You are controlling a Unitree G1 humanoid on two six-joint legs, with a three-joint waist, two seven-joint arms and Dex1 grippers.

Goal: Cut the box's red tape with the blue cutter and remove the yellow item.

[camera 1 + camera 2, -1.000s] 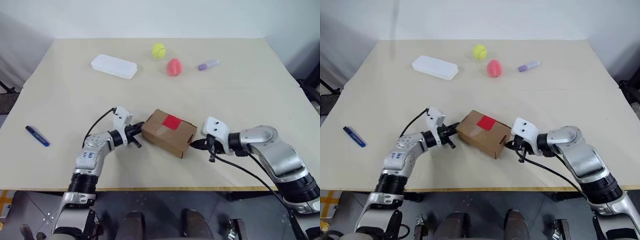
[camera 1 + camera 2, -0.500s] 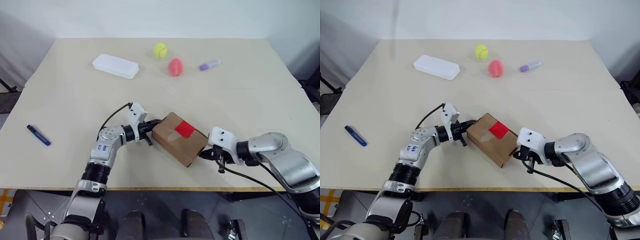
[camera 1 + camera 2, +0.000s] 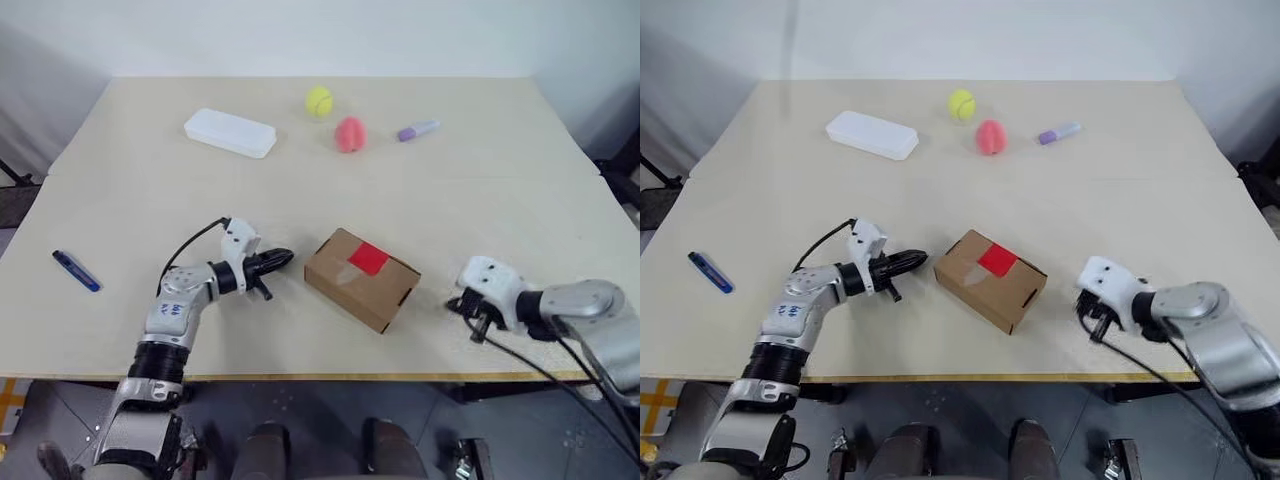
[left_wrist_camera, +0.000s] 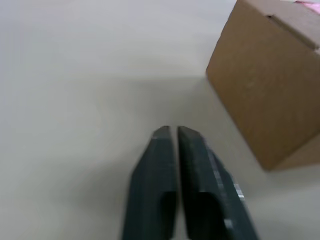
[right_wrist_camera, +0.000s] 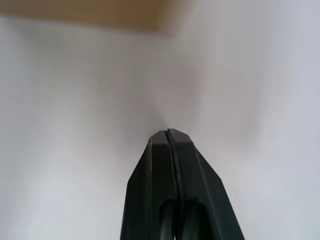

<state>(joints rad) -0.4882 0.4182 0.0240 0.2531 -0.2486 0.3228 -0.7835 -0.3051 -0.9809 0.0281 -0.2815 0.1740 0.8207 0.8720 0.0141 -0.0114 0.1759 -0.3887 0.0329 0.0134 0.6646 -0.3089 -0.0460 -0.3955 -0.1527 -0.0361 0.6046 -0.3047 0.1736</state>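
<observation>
"Tools first: what are they doing?"

"Left tool (image 3: 282, 258) lies low over the worktop (image 3: 500, 200), fingers a hair apart and gripping nothing, its tips aimed at the box (image 3: 362, 280) and just short of its left side. Right tool (image 5: 167, 131) has its fingers pressed together, also empty, and sits apart from the box, by the near edge on the right."

"And the box itself?"

"It sits in the middle of the near half, turned at an angle to the near edge. The red tape (image 3: 368, 260) is on its top face, unbroken as far as I can judge. I'd guess the yellow item is sealed inside."

"So the cutter comes next. Where is it?"

"The blue cutter (image 3: 76, 271) lies untouched near the left edge, well apart from the box. Its long axis runs diagonally, one end toward the far left corner and the other toward the near edge."

"Which arm takes it?"

"The left one, I'd say. It is much nearer, and the right would have to cross over the box. But the left tool points away from the cutter, so the arm has to swing out toward the left edge, and the fingers should close across the slim barrel, not along it."

"Anything in the way?"

"No. The white plastic case (image 3: 229, 133), tennis ball (image 3: 318, 99) and lavender marker (image 3: 417, 130) all sit along the far edge."
</observation>
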